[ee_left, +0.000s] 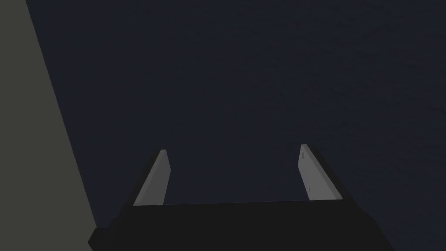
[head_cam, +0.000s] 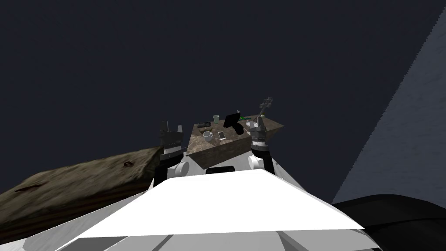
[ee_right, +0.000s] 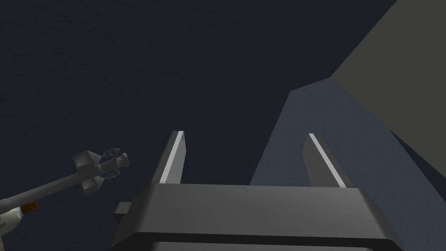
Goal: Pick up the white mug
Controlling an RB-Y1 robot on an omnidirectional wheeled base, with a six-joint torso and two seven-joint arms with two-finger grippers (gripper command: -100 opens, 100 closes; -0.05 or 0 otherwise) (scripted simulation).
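Brown mottled bench (head_cam: 226,150) stands ahead, beyond both raised arms. Left claw (head_cam: 171,127) hangs off its near left corner, blades apart; right claw (ee_right: 246,144) is spread too (a grey rod fixture (ee_right: 98,167) stands beside it). White mug (head_cam: 208,135) sits upright on the bench's near left part, just left of a pale phone (head_cam: 221,135).

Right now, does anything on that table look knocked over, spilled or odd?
Nothing plainly stands out. The white mug sits on the brown table beside a phone, with no spill showing. A black slab behind them stands tilted, but it is too small to tell whether it's propped or toppled.
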